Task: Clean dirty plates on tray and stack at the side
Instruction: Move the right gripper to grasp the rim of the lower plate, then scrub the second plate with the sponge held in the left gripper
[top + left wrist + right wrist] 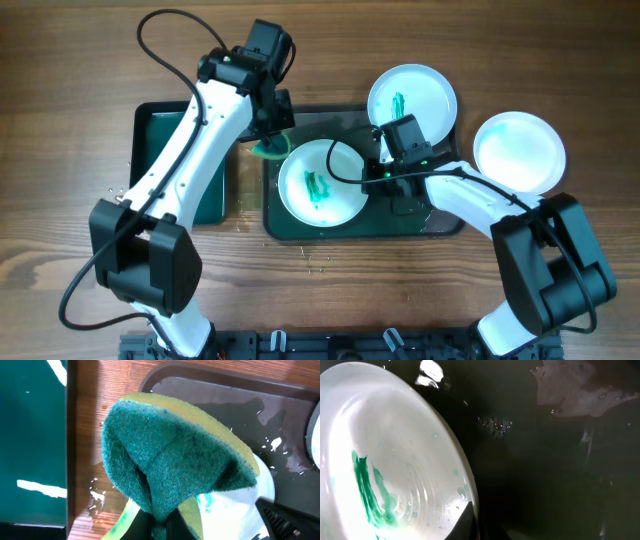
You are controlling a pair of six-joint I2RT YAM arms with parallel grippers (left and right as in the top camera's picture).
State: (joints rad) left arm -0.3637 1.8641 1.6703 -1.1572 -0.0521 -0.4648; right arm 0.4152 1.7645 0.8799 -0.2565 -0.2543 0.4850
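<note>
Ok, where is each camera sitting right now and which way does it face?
Overhead: fixed above the table, facing straight down on the tray, the smeared plate, the left arm and right arm.
Left wrist: on the left gripper, facing past the pinched sponge to the tray's corner; its fingers barely show.
Right wrist: on the right gripper, close on the smeared plate's rim; one dark fingertip shows.
Shared: all three show the smeared plate.

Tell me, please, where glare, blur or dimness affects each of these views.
Overhead: even light, but the pale blue plate glares nearly white. Left wrist: the sponge is sharp; bright streaks cross the small green tray. Right wrist: the white plate is washed out, the wet tray dim.
</note>
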